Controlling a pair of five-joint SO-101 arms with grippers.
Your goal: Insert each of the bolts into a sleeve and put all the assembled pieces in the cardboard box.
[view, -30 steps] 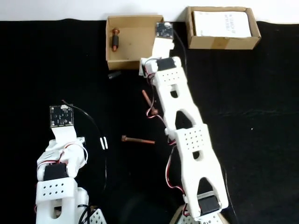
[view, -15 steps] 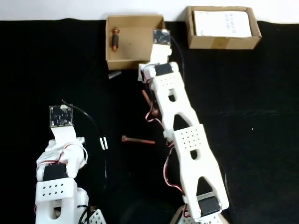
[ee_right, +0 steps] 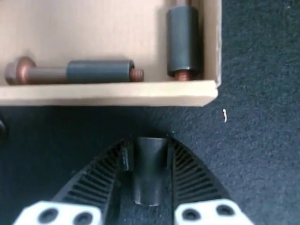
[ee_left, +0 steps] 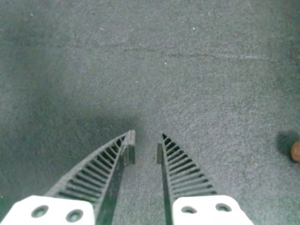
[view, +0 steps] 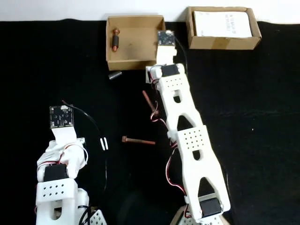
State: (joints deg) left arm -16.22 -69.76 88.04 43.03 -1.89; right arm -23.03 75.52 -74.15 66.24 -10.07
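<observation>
Sleeve: bare, clamped in right gripper's jaws; still on table just outside cardboard box
Left gripper: jaws slightly parted, empty
Bolt: loose; probably this sleeve's partner

Both arms are white plastic shells. The right arm, at the middle-right of the high view, is made of long tapered links with cut-out windows and grids of small round holes. Black servo blocks sit at its joints, and thin red and dark wires loop along its left edge. The left arm, in the lower left, has the same perforated white casing, a black servo and a thin black cable arcing off to its right. Each wrist carries a small dark circuit board (square, on a white bracket). In the wrist views, the left gripper and right gripper have black fingers, ribbed like ladders and tapering to the tips. The fingers are set in white bases with two round holes apiece.
</observation>
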